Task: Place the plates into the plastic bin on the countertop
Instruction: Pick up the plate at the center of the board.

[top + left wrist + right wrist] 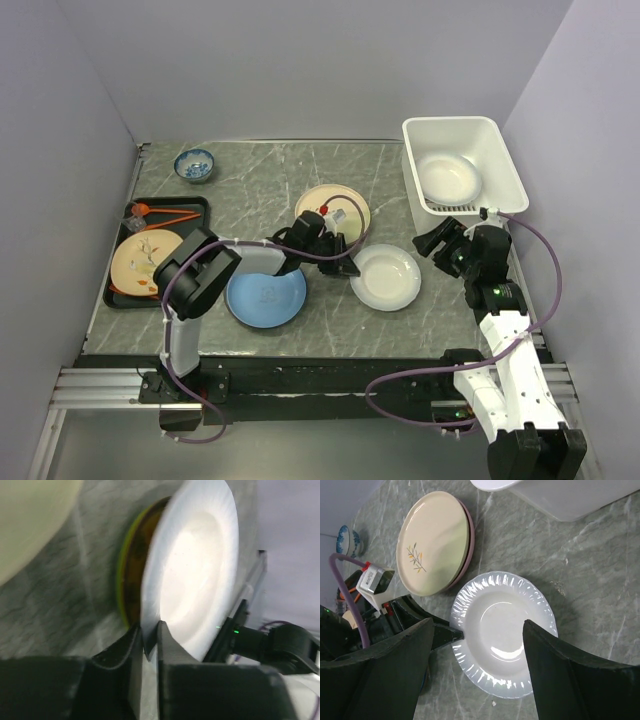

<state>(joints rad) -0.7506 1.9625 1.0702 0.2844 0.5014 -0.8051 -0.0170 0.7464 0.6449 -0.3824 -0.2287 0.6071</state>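
Top view, done: one round white plate (447,177) lies in the white slotted plastic bin (497,148), beyond the right pincer (435,240).
Top view, remaining: about six plates outside it, most on the grey marble countertop (250,190).
Left wrist: left pincer (150,642) clamped on the white fluted plate's (195,575) rim.
Right wrist: right pincer spread apart, the fluted plate beneath it; cream sprig plate (432,542) on a pink plate (469,535) beyond.

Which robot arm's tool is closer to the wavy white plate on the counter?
Left. The left tool pinches the rim of the white plate. The right tool hangs open off the plate's other side, not touching it.
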